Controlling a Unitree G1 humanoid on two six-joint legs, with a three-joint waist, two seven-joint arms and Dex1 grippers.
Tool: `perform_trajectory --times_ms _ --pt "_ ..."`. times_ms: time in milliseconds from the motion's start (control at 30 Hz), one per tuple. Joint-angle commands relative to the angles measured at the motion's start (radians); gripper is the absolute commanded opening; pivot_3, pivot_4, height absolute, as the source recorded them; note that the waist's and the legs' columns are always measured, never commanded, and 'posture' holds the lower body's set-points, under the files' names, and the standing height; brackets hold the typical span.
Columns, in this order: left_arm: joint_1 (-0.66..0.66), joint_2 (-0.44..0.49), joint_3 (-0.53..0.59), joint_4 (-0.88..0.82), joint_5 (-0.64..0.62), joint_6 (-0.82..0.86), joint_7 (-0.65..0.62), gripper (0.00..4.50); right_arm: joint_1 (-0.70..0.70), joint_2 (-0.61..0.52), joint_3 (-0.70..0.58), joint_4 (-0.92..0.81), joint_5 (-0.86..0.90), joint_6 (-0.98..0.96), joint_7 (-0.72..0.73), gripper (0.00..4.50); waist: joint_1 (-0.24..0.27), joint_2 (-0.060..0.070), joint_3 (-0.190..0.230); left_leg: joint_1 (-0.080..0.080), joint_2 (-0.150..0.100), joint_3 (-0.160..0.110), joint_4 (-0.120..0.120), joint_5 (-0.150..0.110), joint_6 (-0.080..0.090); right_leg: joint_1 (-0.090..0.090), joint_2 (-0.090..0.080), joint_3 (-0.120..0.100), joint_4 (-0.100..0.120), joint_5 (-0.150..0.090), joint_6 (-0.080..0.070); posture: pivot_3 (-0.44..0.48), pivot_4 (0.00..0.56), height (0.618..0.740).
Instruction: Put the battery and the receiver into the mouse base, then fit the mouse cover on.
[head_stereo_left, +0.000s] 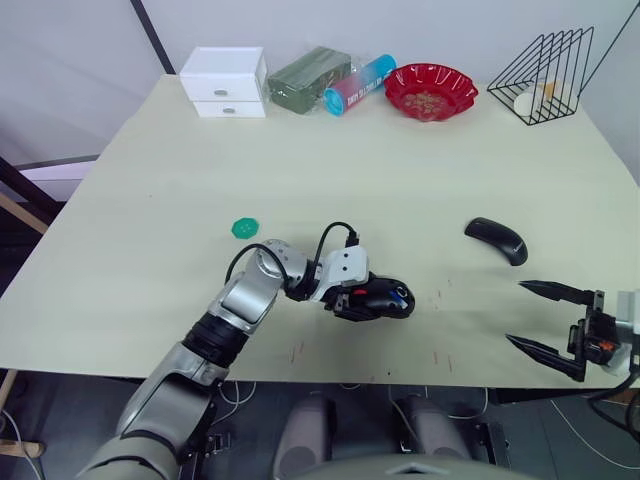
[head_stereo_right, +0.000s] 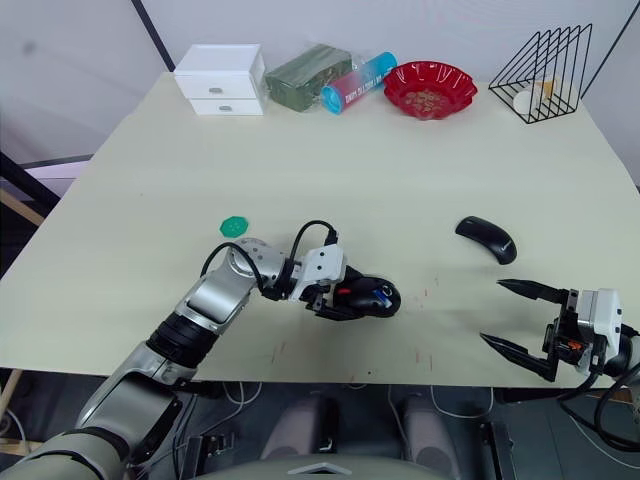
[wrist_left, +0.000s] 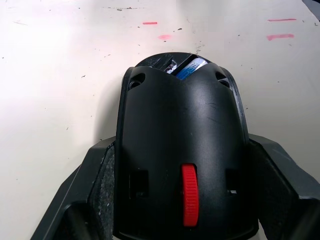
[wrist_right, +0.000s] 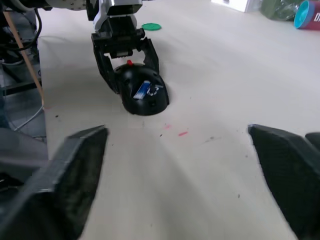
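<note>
One of the three steps looks done — the battery (wrist_right: 144, 90), white with a blue end, already lies inside the base (head_stereo_left: 380, 299), its tip showing at the far end of the base in the left wrist view. Whether the receiver is in cannot be told; nothing in the pictures can be picked out as it, so that step is in doubt. Fitting the cover (head_stereo_left: 497, 239) is clearly left: it lies by itself on the tabletop (head_stereo_left: 400, 170), curved side up, well apart from the base and toward the robot's right. The left gripper (head_stereo_left: 355, 298) is pinching the base from both sides, a finger (wrist_left: 95, 200) pressed against each flank at the end with the red wheel, and the base rests on the tabletop near the front edge, about midway across. The right gripper (head_stereo_left: 550, 318) hangs spread wide and empty at the front right corner of the tabletop, nearer the robot than the cover, and pointing toward the base. My guess is that the next job falls to the right gripper — reach forward to the cover, lift it and bring it across to the held base.
</note>
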Motion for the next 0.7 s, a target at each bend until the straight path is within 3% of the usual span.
perform_trajectory --times_ms 33,200,267,333,700 --pt "0.001 0.008 -0.017 -0.008 0.008 0.008 -0.013 2.97 0.006 -0.014 -0.036 -0.007 0.026 -0.019 0.039 4.48 0.000 0.000 0.000 0.000 0.000 0.000 0.000 0.000 0.000 0.000 0.000 0.000 0.000 0.000 0.000 0.000 0.150 0.740" --pt "0.002 0.009 -0.010 -0.012 0.000 0.019 -0.012 2.97 0.011 -0.010 -0.035 0.002 0.016 -0.027 0.061 4.48 0.000 0.000 0.000 0.000 0.000 0.000 0.000 0.000 0.000 0.000 0.000 0.000 0.000 0.000 0.000 0.000 0.150 0.740" --pt "0.004 0.008 -0.005 -0.011 -0.002 0.018 -0.007 3.98 0.011 -0.007 -0.031 0.002 0.012 -0.032 0.063 4.50 0.000 0.000 0.000 0.000 0.000 0.000 0.000 0.000 0.000 0.000 0.000 0.000 0.000 0.000 0.000 0.000 0.150 0.740" --pt "0.004 0.008 -0.003 -0.013 -0.006 0.022 -0.009 4.38 0.011 -0.006 -0.028 0.001 0.013 -0.032 0.063 4.50 0.001 0.000 0.000 0.000 0.000 0.000 0.000 0.000 0.000 0.000 0.000 0.000 0.000 0.000 0.000 0.000 0.150 0.740" --pt "0.011 0.014 0.030 -0.024 -0.030 0.037 0.007 4.38 0.007 -0.003 -0.025 0.001 0.020 -0.040 0.078 4.50 0.001 0.001 0.000 0.000 0.000 0.000 0.000 0.000 0.000 0.000 0.000 0.000 0.000 0.000 0.000 0.000 0.150 0.740"
